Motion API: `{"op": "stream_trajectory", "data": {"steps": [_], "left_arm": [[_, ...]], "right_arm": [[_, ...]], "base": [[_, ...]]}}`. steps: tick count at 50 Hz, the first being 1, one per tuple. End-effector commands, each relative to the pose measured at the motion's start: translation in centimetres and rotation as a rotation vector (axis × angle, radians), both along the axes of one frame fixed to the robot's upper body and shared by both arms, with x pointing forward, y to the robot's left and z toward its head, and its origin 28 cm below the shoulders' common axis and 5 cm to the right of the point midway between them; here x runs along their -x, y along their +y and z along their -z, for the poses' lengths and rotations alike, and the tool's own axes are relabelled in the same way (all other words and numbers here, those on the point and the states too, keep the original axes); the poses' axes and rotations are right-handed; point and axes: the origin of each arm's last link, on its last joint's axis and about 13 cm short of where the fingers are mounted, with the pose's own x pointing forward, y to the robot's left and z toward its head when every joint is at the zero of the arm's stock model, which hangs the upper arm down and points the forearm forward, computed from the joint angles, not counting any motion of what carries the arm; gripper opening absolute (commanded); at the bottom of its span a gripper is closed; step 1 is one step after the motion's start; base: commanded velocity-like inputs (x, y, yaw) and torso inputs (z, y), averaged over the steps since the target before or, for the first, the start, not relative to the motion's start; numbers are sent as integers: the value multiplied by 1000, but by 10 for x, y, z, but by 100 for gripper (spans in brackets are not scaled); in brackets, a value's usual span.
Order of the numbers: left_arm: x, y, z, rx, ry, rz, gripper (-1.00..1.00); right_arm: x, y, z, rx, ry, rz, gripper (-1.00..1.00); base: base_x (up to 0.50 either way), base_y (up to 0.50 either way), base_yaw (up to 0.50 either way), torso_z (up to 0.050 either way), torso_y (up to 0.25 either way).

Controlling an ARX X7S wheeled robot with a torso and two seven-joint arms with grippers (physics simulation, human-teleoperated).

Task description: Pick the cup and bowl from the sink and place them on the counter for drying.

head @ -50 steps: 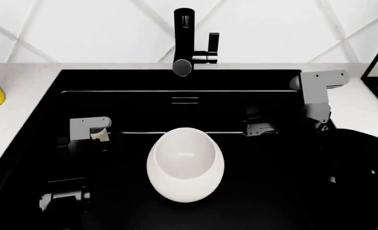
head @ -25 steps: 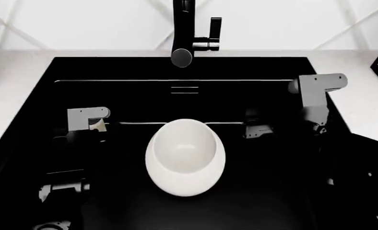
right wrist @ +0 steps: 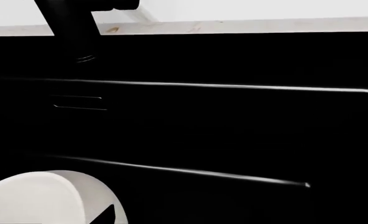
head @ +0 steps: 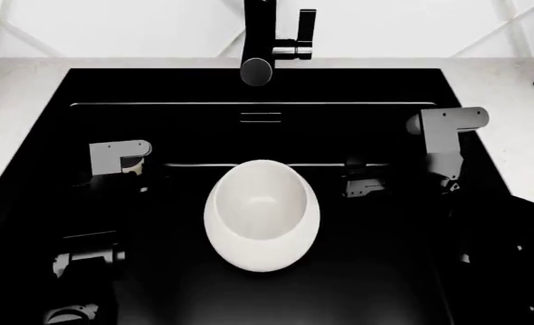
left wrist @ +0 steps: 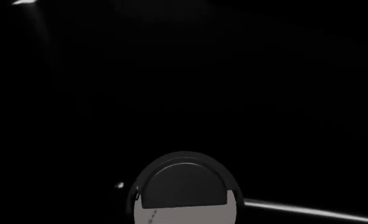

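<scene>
Bowl [head: 261,215]: one, white and glossy, sitting mid-floor in the sink [head: 249,84], with black basin open on every side of it. One cup [left wrist: 185,196], cream with a dark top, shows in the left wrist view, cut off at the picture's edge; in the head view I cannot make it out. Two arms hang inside the basin, one either side of the bowl, apart from it. Left and right claws are lost against the black: spread or pressed together, I cannot tell. Counter [head: 511,88] rims the sink; one faucet [head: 269,40] stands behind it.
</scene>
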Motion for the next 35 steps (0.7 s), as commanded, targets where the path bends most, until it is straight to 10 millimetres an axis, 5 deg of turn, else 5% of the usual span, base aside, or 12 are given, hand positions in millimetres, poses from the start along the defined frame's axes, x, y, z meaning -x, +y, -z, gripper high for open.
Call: {"op": "stream_trajectory", "data": {"steps": [1, 19, 23, 35], "left_arm": [[15, -10, 31, 21, 67, 2, -100], [23, 1, 39, -2, 144, 81, -100], [18, -10, 30, 3, 137, 104, -100], [52, -29, -8, 1, 184, 186, -100]], "right_arm": [[0, 0, 0, 0, 0, 0, 100], [0, -1, 0, -1, -1, 4, 100], [1, -1, 1, -1, -1, 4, 100], [2, -3, 0, -4, -4, 10, 100]], "base": [[0, 0, 0, 0, 0], [-1, 0, 1, 0, -4], [0, 2, 2, 0, -3], [7, 0, 3, 0, -6]]}}
